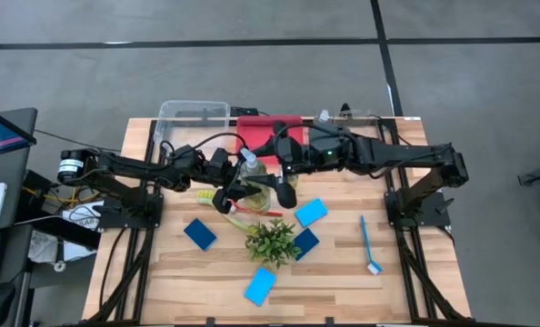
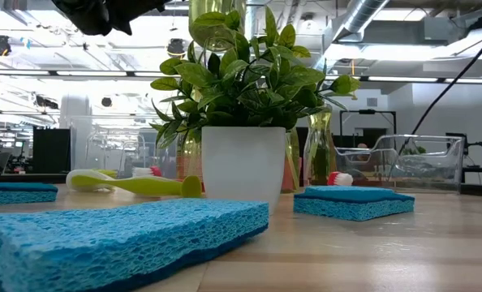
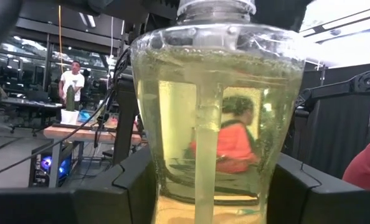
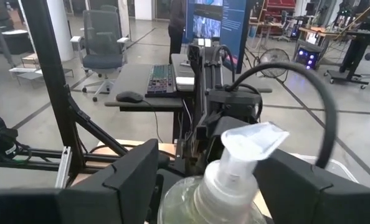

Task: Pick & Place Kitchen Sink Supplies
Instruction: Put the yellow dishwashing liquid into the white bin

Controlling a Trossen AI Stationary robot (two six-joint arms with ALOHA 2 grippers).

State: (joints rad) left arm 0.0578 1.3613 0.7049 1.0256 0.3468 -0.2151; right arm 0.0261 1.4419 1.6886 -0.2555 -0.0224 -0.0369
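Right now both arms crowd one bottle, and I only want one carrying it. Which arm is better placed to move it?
Left. The left gripper is clamped around the clear bottle of yellow-green liquid. The right gripper stands open either side of its pump top, gripping nothing, so it would have to close first.

Clear bottle [image 3: 219, 118] filled with yellow-green liquid; light-blue sponges [image 1: 310, 213] and dark-blue sponges [image 1: 199, 233]; blue brush [image 1: 367, 243]; yellow-green brush [image 2: 131, 184]; green plant [image 2: 245, 73] potted in white; red bin [image 1: 261, 130].
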